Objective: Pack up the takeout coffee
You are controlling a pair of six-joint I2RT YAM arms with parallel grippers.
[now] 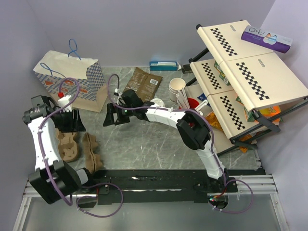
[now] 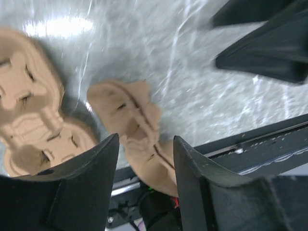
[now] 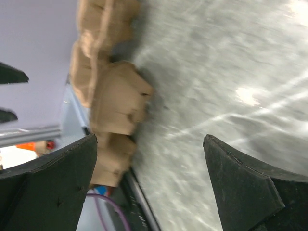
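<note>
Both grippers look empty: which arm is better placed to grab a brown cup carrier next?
Left, probably. The left gripper is open with a carrier showing straight between its fingers. The right gripper, also open, faces bare table, carriers off to one side.

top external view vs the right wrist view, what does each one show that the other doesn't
Only the top external: the paper bag, the stack of cups and the checkered rack. Only the right wrist: the right gripper up close, its fingers spread wide with nothing between them. Both: the brown pulp carriers and the marble table.
</note>
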